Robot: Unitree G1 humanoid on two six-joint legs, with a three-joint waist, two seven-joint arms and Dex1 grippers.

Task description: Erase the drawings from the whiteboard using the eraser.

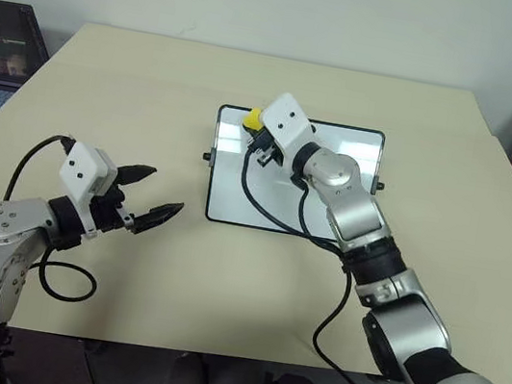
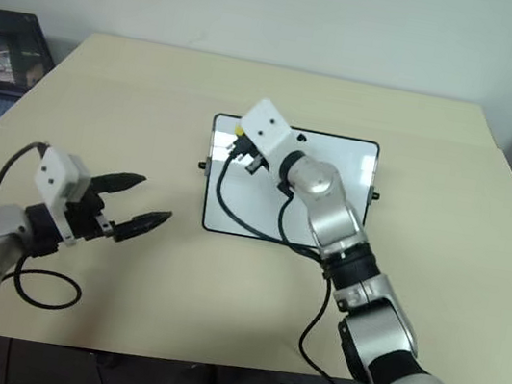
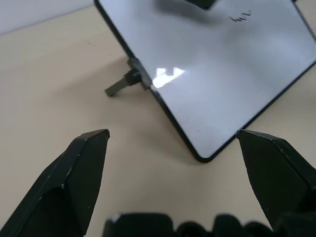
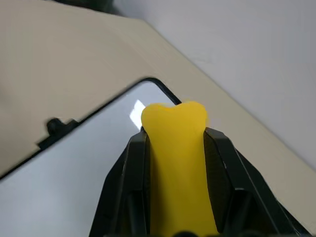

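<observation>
With the eraser [image 4: 175, 163] clamped in the right gripper [image 1: 252, 129] above the whiteboard's [image 1: 235, 199] 11 o'clock corner, one faint scribble [image 3: 240, 17] remains (left gripper [image 1: 152, 197] spread, idle).

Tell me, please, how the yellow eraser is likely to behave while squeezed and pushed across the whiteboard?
The eraser looks soft: it pinches in where the right gripper clamps it, so it probably gives and feels light. The whiteboard looks glossy and lies loose on the table, so it may slide when pushed.
</observation>
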